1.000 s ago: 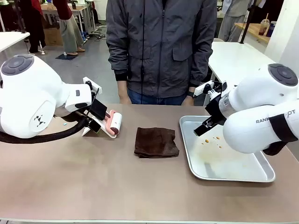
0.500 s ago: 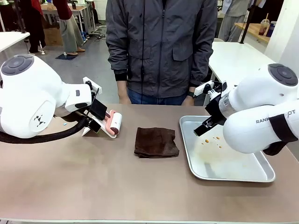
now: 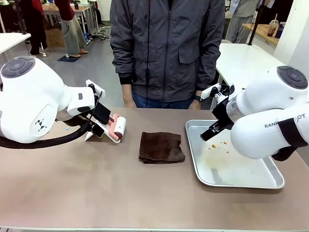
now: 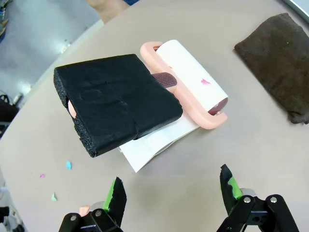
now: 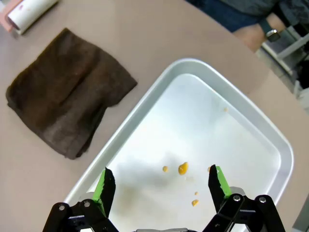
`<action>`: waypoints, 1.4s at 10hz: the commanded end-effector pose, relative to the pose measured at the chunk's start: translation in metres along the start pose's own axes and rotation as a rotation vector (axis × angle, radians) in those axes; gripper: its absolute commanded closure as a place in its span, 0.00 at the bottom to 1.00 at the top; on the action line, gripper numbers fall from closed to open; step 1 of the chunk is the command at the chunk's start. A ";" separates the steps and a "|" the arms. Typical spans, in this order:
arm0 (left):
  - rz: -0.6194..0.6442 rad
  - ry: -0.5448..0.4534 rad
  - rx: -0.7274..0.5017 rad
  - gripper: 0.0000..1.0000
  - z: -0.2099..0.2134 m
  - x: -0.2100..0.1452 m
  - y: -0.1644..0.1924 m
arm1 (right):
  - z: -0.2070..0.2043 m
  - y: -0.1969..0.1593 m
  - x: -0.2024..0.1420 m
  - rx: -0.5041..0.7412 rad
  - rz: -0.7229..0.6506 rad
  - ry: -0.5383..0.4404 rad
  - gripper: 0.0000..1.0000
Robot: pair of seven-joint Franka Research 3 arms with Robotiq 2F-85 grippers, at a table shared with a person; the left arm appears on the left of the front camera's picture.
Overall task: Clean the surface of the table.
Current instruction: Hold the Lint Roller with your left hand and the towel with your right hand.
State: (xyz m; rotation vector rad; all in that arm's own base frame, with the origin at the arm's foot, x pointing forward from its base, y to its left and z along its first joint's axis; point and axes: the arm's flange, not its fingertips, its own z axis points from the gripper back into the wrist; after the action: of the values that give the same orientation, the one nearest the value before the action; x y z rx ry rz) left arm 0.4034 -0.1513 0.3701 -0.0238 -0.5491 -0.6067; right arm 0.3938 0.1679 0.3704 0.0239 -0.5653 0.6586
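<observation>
The taupe-brown table (image 3: 96,188) stretches across the front view. A folded dark brown cloth (image 3: 161,147) (image 5: 63,111) lies at its middle. At the far left a pink lint roller with a white roll (image 3: 119,127) (image 4: 190,72) and a handle wrapped in black foam rests (image 4: 116,104) on a white stand (image 4: 149,145). My left gripper (image 4: 171,193) hovers open just short of the handle, nothing between its fingers. My right gripper (image 5: 161,186) (image 3: 211,132) hangs open over the silver tray (image 3: 241,180), above orange crumbs (image 5: 183,168).
A person in a grey jacket (image 3: 166,48) stands at the far edge, hands by the table's rim. Small coloured scraps (image 4: 68,165) lie on the table near the left gripper. The tray's rim (image 5: 145,111) lies close beside the cloth. White-topped tables stand behind.
</observation>
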 end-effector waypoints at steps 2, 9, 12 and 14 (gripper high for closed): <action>0.014 -0.003 -0.052 0.00 0.010 -0.004 -0.001 | 0.009 0.002 -0.003 0.014 -0.029 0.023 0.00; 0.467 0.106 -0.483 0.00 0.093 -0.044 0.053 | 0.106 -0.037 -0.037 0.505 -0.459 0.163 0.00; 0.612 -0.098 -0.765 0.00 0.125 -0.091 0.120 | 0.140 -0.073 -0.080 0.721 -0.712 0.037 0.00; 0.746 -0.221 -0.891 0.00 0.130 -0.139 0.165 | 0.153 -0.103 -0.118 0.825 -0.869 -0.078 0.00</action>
State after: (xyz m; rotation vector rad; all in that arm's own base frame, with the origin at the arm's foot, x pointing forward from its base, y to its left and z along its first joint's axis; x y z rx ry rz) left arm 0.3325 0.0628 0.4522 -1.0121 -0.3938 -0.0921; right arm 0.3226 0.0020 0.4769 0.9285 -0.2234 0.0427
